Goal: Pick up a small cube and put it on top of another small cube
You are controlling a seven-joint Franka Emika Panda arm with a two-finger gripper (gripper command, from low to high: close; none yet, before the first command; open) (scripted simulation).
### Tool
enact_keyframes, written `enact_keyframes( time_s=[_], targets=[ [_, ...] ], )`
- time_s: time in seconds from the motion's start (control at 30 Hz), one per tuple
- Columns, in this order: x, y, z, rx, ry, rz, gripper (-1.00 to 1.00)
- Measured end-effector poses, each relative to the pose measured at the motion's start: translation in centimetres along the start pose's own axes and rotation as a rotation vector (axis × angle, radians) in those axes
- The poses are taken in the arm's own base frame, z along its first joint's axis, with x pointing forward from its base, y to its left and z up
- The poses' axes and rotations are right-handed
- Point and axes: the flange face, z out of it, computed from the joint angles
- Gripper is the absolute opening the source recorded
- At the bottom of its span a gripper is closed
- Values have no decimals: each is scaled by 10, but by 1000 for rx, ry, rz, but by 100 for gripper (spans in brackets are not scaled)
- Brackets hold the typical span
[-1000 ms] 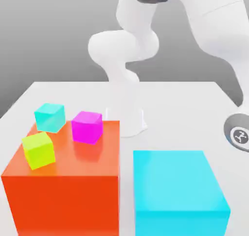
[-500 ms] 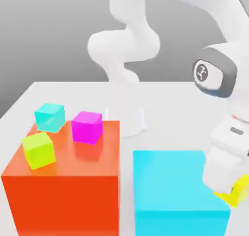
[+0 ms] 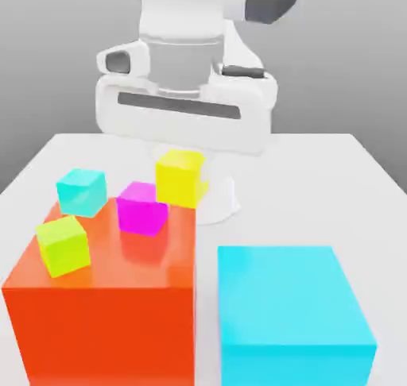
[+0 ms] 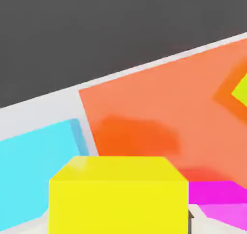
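The small yellow cube [image 3: 181, 178] is seen carried in the air, clamped in the claw [image 3: 182, 158] beneath the white hand of the arm [image 3: 187, 110], and it hangs just beside the magenta cube [image 3: 142, 208], a little toward the exterior view's right of it and behind it. The claw is clenched on the yellow cube; its tips are largely hidden by the hand's body and the cube itself.

The magenta cube is taken as the landmark. It rests on the top face of the big orange block [image 3: 103, 297], near that face's far edge toward the exterior view's right. A small cyan cube [image 3: 81, 191] sits on the same face to the exterior view's left of it, and a lime yellow-green cube [image 3: 62, 245] lies nearer the camera on that side. The big cyan block [image 3: 290, 313] stands on the bench [image 3: 318, 178], apart from the orange block.

In the hand view the yellow cube [image 4: 118, 194] is shown close under the camera, with a magenta face [image 4: 219, 201] beside and below it, so the carried cube appears, as far as can be judged, not yet centred over the magenta one. The coming move is judged to turn on that offset: a short shift over the landmark, faces squared with its top, then a lowering before the grip is let go.
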Motion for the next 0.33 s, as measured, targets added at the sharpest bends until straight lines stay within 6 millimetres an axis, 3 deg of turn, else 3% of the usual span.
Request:
enact_keyframes(
  time_s=[0.07,0.2,0.23,0.33],
  targets=[
    [13,25,-7,6,-12,117,-100],
    [17,35,37,9,-18,168,-100],
    [17,35,46,9,-17,170,100],
    [17,35,46,9,-17,170,100]
  ],
)
